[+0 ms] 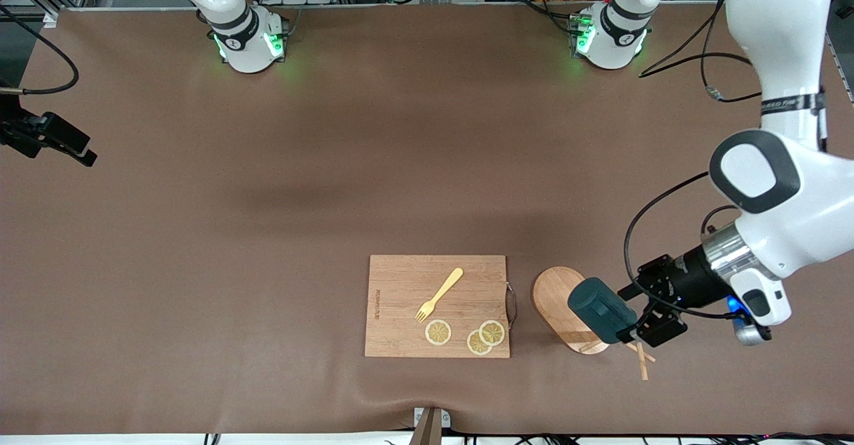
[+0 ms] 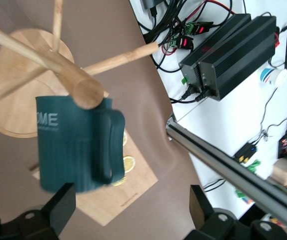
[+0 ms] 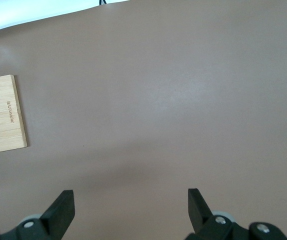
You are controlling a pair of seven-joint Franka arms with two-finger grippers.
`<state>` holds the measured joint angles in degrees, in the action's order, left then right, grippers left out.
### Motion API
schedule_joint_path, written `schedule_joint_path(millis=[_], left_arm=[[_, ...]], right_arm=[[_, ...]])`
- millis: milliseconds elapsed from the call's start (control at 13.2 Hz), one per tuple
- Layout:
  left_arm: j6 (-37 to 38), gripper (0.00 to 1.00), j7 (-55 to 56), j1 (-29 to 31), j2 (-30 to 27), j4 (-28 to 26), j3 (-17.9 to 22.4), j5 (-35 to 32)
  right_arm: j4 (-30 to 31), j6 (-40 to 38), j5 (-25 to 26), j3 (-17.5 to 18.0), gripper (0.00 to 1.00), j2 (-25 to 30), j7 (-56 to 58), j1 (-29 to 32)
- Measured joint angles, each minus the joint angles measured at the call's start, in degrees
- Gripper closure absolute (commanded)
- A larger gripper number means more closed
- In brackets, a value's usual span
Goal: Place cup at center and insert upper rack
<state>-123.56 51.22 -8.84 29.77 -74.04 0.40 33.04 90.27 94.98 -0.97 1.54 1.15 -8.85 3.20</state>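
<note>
Where the teal cup [image 1: 600, 309] hangs on the upper rack [image 1: 559, 306], it and the left gripper hide the post and parts of the pegs from the front camera. Beside the cup, the left gripper [image 1: 644, 328] has its fingers spread wide, gripping nothing. Off over bare table at the right arm's end, the waiting right gripper [image 3: 131, 210] is also spread, empty.

Pale letters "ME" on the cup [image 2: 78, 150], cutting board [image 3: 2, 117] engraving illegible
</note>
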Motion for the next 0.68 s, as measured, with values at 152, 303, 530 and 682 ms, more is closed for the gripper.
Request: schedule_joint_path(millis=[152,303,530,682], left_arm=[[5.8,0.0,0.0,0.0,-3.7,0.0,0.0,-5.9],[12.0,0.0,-0.6,0.0,-6.9,0.0,0.0,-13.2],[22.0,0.0,-7.2,0.0,-12.2,-0.5,0.0,-20.8],[25.8,0.0,-11.9,1.1,-16.0,-2.0,0.2,-23.2]], right_arm=[[0.0,0.0,0.0,0.0,0.0,0.0,0.0,0.0],[0.0,0.0,0.0,0.0,0.0,0.0,0.0,0.0],[0.0,0.0,0.0,0.0,0.0,0.0,0.0,0.0],[0.0,0.0,0.0,0.0,0.0,0.0,0.0,0.0]])
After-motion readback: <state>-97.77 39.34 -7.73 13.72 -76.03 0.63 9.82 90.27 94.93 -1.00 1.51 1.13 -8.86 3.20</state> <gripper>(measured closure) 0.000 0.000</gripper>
